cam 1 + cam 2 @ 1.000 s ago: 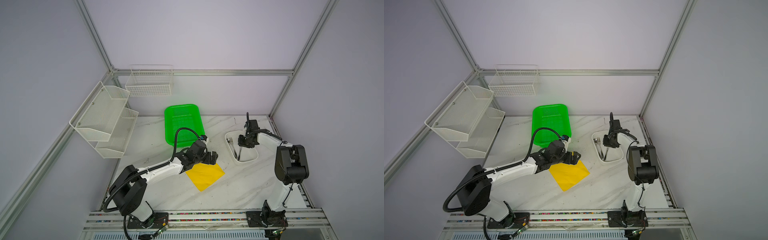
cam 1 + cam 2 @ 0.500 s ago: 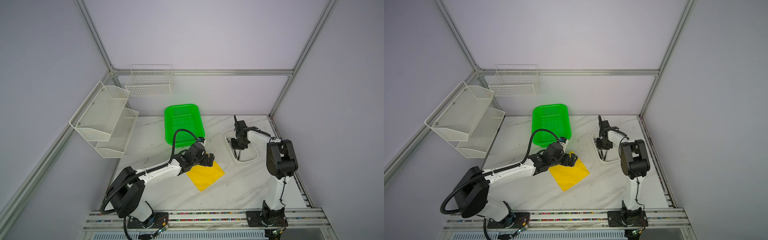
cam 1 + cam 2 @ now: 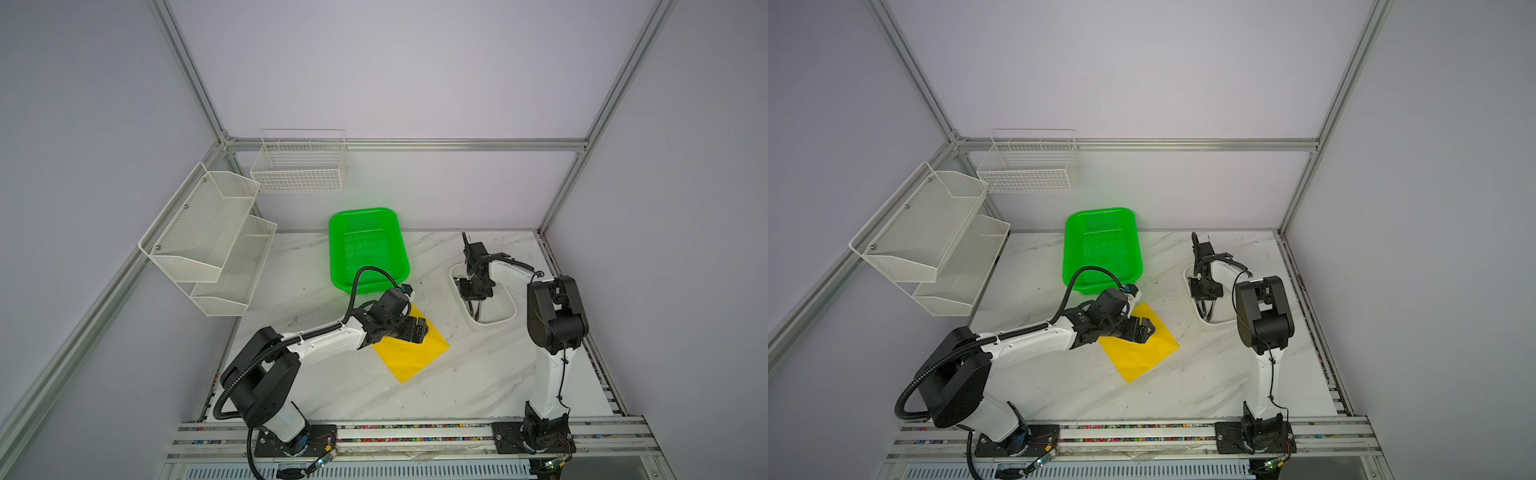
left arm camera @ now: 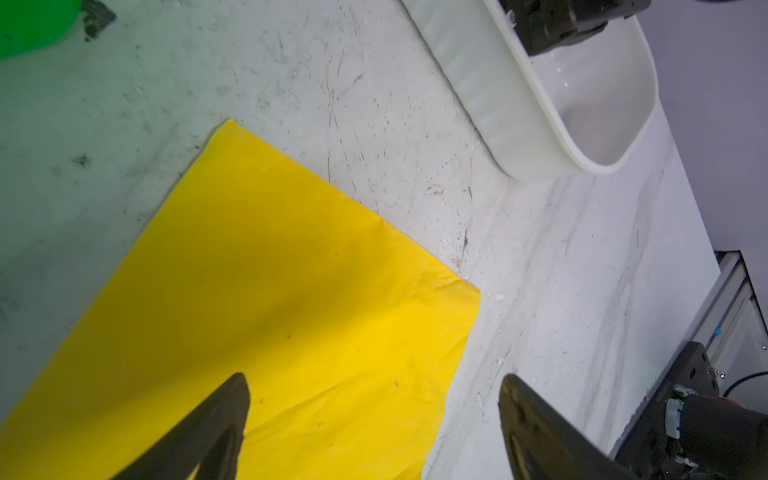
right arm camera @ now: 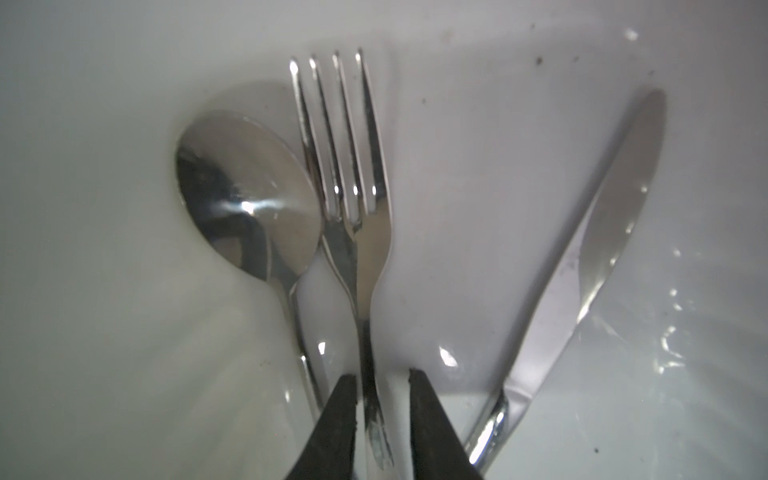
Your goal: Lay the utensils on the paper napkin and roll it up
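No writing, number, brand mark or sign can be read anywhere. The fork [image 5: 357, 232] handle, lying between the fingertips of the right gripper [image 5: 381, 374], shows only dark smudges, too blurred to tell whether it bears a stamp. The multicoloured specks along the front rail [image 3: 415, 427], well away from that gripper, are too small to make out as characters.
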